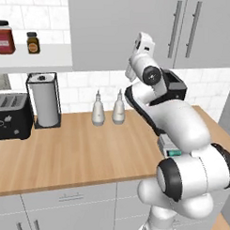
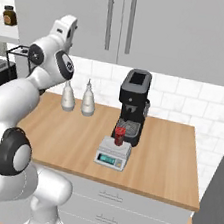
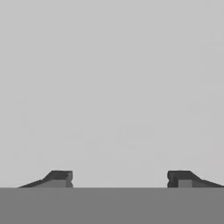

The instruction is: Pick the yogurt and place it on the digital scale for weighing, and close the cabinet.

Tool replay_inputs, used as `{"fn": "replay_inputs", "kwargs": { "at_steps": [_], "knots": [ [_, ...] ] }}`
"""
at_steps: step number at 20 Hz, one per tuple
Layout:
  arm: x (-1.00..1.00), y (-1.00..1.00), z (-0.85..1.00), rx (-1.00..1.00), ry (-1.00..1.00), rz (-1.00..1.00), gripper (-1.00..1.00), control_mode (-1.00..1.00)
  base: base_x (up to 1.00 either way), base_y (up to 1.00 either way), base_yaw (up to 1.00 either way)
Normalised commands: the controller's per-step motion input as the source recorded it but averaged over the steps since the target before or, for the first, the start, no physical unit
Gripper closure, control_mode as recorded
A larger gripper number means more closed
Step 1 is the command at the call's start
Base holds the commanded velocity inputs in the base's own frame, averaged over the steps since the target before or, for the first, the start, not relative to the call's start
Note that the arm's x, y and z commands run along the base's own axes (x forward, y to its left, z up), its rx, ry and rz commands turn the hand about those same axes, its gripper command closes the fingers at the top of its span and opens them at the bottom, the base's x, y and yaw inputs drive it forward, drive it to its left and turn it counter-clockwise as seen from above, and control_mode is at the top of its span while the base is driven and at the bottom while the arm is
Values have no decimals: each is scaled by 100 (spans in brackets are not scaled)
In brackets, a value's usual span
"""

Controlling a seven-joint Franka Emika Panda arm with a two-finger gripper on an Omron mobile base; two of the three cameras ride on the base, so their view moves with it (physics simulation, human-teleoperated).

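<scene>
Standing on the top plate of the digital scale [image 2: 112,154], the yogurt [image 2: 119,134] is upright, a small red tapered cup directly in front of the black coffee machine [image 2: 133,105]. In the right base view the scale sits on the wooden counter [image 2: 169,152] just at 6 o'clock of the coffee machine, with its teal display strip facing the counter's front edge. In the left base view a corner of the scale [image 1: 169,148] shows past the robot's forearm, and the coffee machine [image 1: 174,85] is partly hidden behind the arm.

The cabinet [image 2: 166,26] has its flat grey doors flush and closed, with two long vertical bar handles side by side. In the left base view the cabinet [image 1: 106,27] spans the upper wall, and the arm's hand is raised close to the door face.

In the hand view the gripper [image 3: 119,178] faces a plain grey surface at close range. The jaws are wide apart, one fingertip at the lower left and one at the lower right, with nothing between them.

Two white bottles [image 1: 108,109] stand together near the tiled wall, at 9 o'clock of the coffee machine. A paper towel holder [image 1: 43,101] stands farther toward 9 o'clock, beside a black toaster [image 1: 11,115]. On the open shelf [image 1: 48,58] above them sit a red jar with black lid [image 1: 4,38] and a small brown jar [image 1: 32,42].
</scene>
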Motion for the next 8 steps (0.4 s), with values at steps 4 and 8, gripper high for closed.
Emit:
{"fn": "replay_inputs", "kwargs": {
  "at_steps": [4, 8],
  "knots": [
    [0, -40, -41, 1, 28, 0, -100, -100, 0, 0, 0],
    [14, -48, -52, 0, 19, 0, -100, -100, 0, 0, 0]
  ]
}}
